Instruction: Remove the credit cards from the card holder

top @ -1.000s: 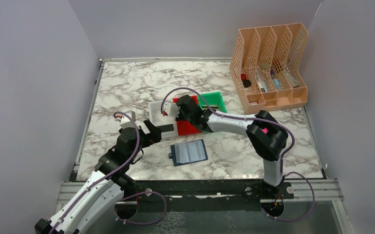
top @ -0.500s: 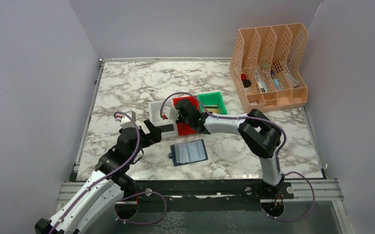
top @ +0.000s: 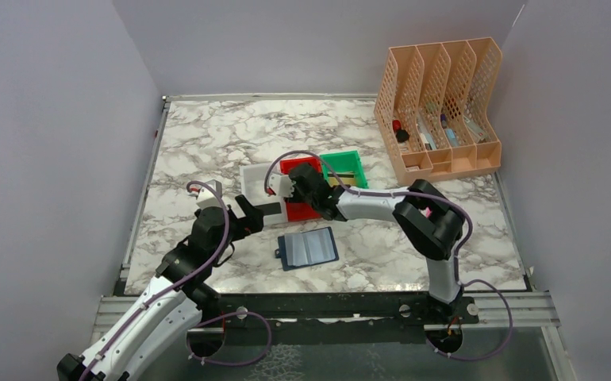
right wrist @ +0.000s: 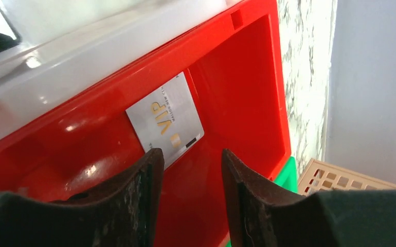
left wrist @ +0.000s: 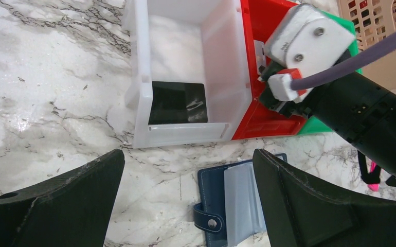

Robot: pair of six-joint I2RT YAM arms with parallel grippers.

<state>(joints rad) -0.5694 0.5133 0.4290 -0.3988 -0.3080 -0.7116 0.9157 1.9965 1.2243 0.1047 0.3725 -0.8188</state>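
The card holder point(top: 309, 248) lies open on the marble, dark navy with pale clear sleeves point(left wrist: 242, 198) and a snap tab. A black credit card point(left wrist: 178, 103) lies flat in the white bin point(left wrist: 139, 77). A silvery-grey credit card point(right wrist: 166, 119) marked VIP lies in the red bin point(right wrist: 247, 92). My right gripper point(right wrist: 192, 153) hangs open inside the red bin, just short of that card, with nothing between its fingers. My left gripper point(left wrist: 188, 154) stands wide open above the marble between the white bin and the card holder, holding nothing.
A green bin point(top: 348, 165) adjoins the red bin point(top: 302, 208) on the right, and the white bin point(top: 253, 176) on the left. A peach file organizer point(top: 437, 107) stands at the back right. A small pink stick point(left wrist: 373, 177) lies beside the right arm.
My right gripper has gone from shut to open over the red bin, and the silvery card now lies free there. The left arm has barely moved.
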